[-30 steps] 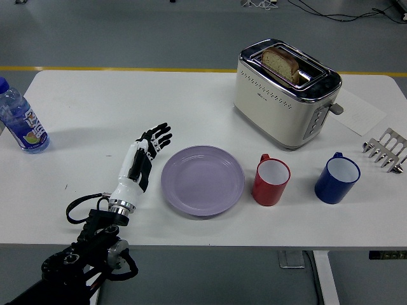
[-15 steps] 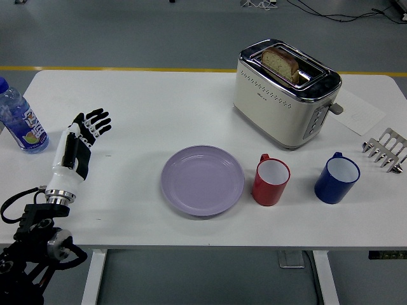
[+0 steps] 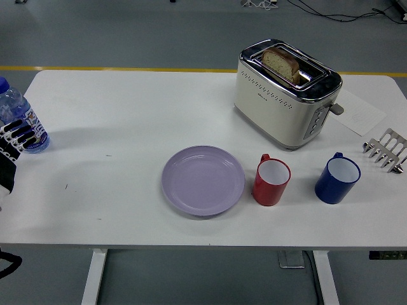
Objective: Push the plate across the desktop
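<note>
A lavender plate [image 3: 203, 180] lies flat on the white table [image 3: 127, 108], near the front edge at the middle. My left hand [image 3: 11, 143] shows only at the picture's left edge, fingers spread and holding nothing, far to the left of the plate and just in front of a water bottle [image 3: 18, 118]. The right arm is out of view.
A red mug [image 3: 272, 182] stands right beside the plate on its right, and a blue mug [image 3: 337, 178] farther right. A cream toaster [image 3: 285, 93] holding bread sits behind them. A metal toast rack [image 3: 385, 149] and a paper sheet [image 3: 360, 113] are at the right edge.
My left hand has drawn back leftward, from right beside the plate's left rim to the picture's left edge. The plate has not moved.
</note>
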You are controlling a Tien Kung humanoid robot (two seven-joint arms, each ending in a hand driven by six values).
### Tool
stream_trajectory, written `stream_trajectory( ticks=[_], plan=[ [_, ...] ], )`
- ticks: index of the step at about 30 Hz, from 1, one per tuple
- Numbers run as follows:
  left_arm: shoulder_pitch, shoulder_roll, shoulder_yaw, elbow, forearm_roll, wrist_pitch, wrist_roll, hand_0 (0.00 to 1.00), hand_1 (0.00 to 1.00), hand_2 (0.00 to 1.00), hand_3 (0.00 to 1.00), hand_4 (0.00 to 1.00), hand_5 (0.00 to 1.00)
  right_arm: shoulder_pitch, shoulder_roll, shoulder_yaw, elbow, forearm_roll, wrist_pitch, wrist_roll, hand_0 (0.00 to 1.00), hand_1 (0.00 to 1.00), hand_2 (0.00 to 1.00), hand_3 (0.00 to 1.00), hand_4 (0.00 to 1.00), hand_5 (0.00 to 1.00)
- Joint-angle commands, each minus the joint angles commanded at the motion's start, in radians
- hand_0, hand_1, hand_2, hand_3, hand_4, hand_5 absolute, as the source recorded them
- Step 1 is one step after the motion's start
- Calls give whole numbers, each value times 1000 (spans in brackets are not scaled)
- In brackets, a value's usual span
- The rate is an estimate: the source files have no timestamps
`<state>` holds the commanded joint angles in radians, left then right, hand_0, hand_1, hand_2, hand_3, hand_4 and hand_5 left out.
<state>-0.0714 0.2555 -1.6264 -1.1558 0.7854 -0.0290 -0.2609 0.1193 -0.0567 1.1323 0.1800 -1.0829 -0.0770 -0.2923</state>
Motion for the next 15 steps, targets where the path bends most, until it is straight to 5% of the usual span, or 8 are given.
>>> stream_trajectory(
  ticks=[1, 2, 6, 15],
  plan=[
    [3, 1, -17, 3, -26, 5, 0, 647, 637, 631, 618, 448, 998, 1, 0, 1, 0, 0, 0, 0, 608, 517, 586, 574, 361, 247],
    [6, -2, -43, 2, -56, 7, 4, 542, 603, 612, 613, 458, 998, 1, -1, 1, 0, 4, -2, 1, 607, 517, 586, 574, 361, 247],
    [11, -4, -94, 1, -85, -3, 20, 542, 603, 612, 613, 458, 998, 2, -2, 3, 0, 4, -2, 1, 607, 517, 586, 574, 361, 247],
    [15, 4, -171, 25, -210, -75, 189, 491, 620, 621, 643, 496, 998, 3, -9, -6, 0, 9, -1, 5, 607, 517, 586, 574, 361, 247]
  ],
)
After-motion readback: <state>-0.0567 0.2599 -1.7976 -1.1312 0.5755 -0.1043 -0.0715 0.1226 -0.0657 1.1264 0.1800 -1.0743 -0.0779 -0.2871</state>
